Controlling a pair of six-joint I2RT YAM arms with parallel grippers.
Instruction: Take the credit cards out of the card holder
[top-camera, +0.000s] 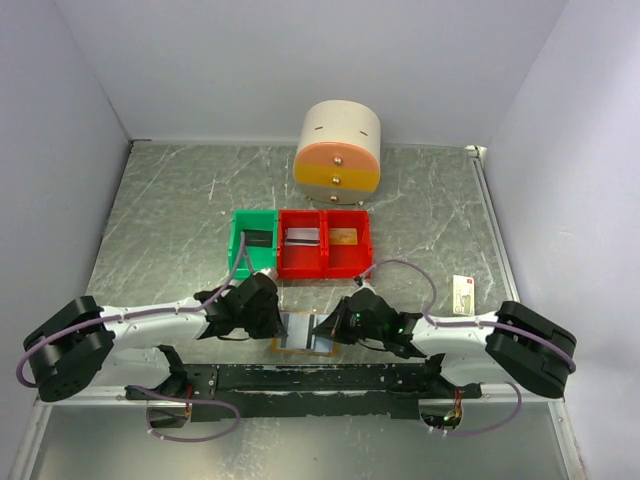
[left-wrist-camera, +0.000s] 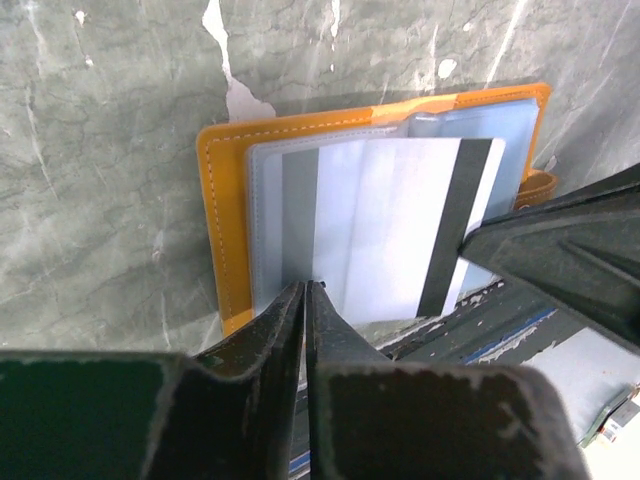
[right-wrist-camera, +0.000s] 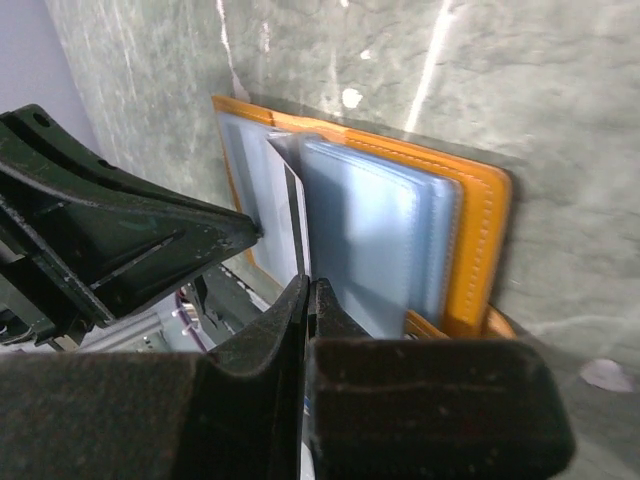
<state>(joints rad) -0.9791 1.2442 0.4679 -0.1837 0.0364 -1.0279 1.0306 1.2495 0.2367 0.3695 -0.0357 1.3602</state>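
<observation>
The card holder (top-camera: 300, 336) lies open on the table between my grippers, orange-tan with pale blue pockets (left-wrist-camera: 222, 220) (right-wrist-camera: 485, 230). A grey-silver card with a dark stripe (left-wrist-camera: 390, 230) sits at its pockets and shows edge-on in the right wrist view (right-wrist-camera: 297, 225). My left gripper (top-camera: 277, 318) (left-wrist-camera: 305, 288) is shut on the near edge of a pocket leaf. My right gripper (top-camera: 322, 327) (right-wrist-camera: 310, 285) is shut on the card's edge. Another grey card (top-camera: 302, 238) and a gold-orange card (top-camera: 343, 237) lie in the red bin (top-camera: 325, 268).
A green bin (top-camera: 240, 258) adjoins the red bin's left side. A round cream and orange drawer unit (top-camera: 338, 147) stands behind them. A small white box (top-camera: 461, 295) lies at the right. The black rail (top-camera: 300, 378) runs just near the holder.
</observation>
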